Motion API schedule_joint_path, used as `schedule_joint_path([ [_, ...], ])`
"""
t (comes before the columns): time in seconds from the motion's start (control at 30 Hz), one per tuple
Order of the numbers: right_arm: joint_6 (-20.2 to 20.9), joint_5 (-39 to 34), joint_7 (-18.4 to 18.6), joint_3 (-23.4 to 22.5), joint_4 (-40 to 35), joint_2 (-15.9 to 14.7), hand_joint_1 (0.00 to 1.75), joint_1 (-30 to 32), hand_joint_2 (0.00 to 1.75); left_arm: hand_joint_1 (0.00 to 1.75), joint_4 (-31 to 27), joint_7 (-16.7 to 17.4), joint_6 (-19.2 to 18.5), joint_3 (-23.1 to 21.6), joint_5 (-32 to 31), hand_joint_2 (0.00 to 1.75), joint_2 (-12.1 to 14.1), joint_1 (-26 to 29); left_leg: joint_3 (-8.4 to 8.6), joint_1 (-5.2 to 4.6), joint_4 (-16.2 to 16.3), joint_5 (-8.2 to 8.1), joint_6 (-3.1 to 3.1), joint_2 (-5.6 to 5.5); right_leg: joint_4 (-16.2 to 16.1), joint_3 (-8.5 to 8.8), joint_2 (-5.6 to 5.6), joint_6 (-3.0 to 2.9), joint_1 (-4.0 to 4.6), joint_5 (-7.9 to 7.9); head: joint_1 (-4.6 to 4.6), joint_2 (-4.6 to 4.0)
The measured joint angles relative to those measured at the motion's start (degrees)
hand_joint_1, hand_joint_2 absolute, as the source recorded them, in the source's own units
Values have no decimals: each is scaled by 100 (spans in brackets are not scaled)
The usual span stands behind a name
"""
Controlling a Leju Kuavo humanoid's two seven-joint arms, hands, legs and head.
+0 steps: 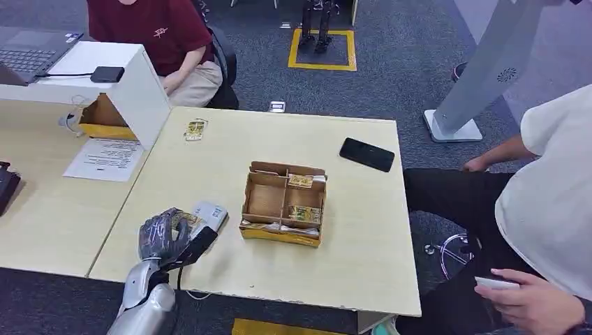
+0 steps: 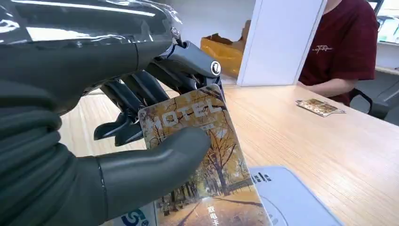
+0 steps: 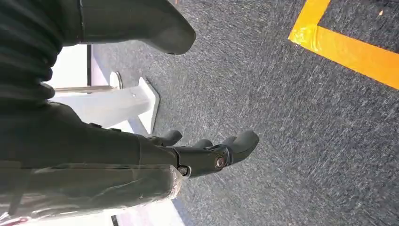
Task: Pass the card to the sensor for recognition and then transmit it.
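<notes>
**Autumn-gold hotel card held over the reader**

Golden with a print of autumn trees and the word HOTEL, the card (image 2: 202, 155) sits pinched in the robot's left hand (image 1: 167, 236), the thick grey thumb (image 2: 155, 162) pressed across its face and the darker fingers (image 2: 141, 94) behind it. The hand holds the card tilted just above the pale grey sensor (image 1: 211, 213), which lies flat on the light wooden table (image 1: 363, 230) near its front left corner; whether card and sensor actually touch cannot be told. In the left wrist view the sensor's rounded blue-grey top (image 2: 287, 197) shows directly beneath the card's lower edge.

Beside the hand, toward the middle of the table, stands a brown cardboard box (image 1: 283, 204) divided into compartments, with more cards in its right-hand sections. Another card (image 1: 195, 130) lies near the table's far left edge, and a black phone (image 1: 367, 154) rests toward the far right.

The right hand (image 3: 207, 155) hangs over dark grey carpet (image 3: 282, 117) crossed by a yellow tape line (image 3: 348, 49), its fingers apart and loosely curved, holding nothing.

A person in a dark red shirt (image 1: 150, 31) sits at the far side; a second person in a white shirt (image 1: 551, 202) sits at the right, holding a small white object (image 1: 497, 283)
</notes>
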Motion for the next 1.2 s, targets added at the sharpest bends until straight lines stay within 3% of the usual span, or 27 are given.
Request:
schedule_joint_path([
  [0.23,2,13,2,7,0,0,0,0,175,175,50,-4,-22,4,26,175,0,-27,2,0,0,0,0,0,0,2,0,0,0,0,0,0],
  [0.33,2,13,13,17,0,0,0,0,175,175,61,-162,-131,28,267,175,0,-35,3,0,0,0,0,0,0,3,0,0,0,0,2,0],
  [0.4,0,13,13,30,0,0,0,0,175,175,61,-462,-343,72,744,175,-11,-34,4,0,0,0,0,0,0,4,0,0,0,0,2,0],
  [0.5,-9,-4,2,55,0,0,0,1,175,175,-72,-1195,-987,192,2033,175,-68,12,5,0,0,0,0,0,0,4,0,0,0,0,2,0],
  [0.57,-18,-11,-7,59,7,0,0,1,175,175,-338,-1474,-1370,271,2791,175,-138,89,4,0,0,0,0,0,0,2,0,0,0,0,2,0],
  [0.83,-44,-20,-26,72,11,0,0,-1,175,175,-1603,-1685,-2078,387,4344,175,-334,189,-1,0,1,0,0,0,-1,-2,1,1,0,0,0,0],
  [0.93,-50,-4,-40,81,11,2,0,-2,175,175,-1889,-1705,-2048,420,4503,175,-383,138,-2,0,1,0,0,-1,-1,-4,0,0,0,0,2,0],
  [1.03,-48,18,-37,92,11,6,0,-10,175,175,-2078,-1906,-1551,479,4546,175,-488,47,-2,0,1,0,0,0,-1,-4,0,1,0,0,0,0],
  [1.2,-48,61,-24,144,11,11,0,-32,175,175,-2179,-2017,-1227,575,4614,175,-570,-146,-2,0,1,0,0,0,0,-4,0,0,0,0,0,0],
])
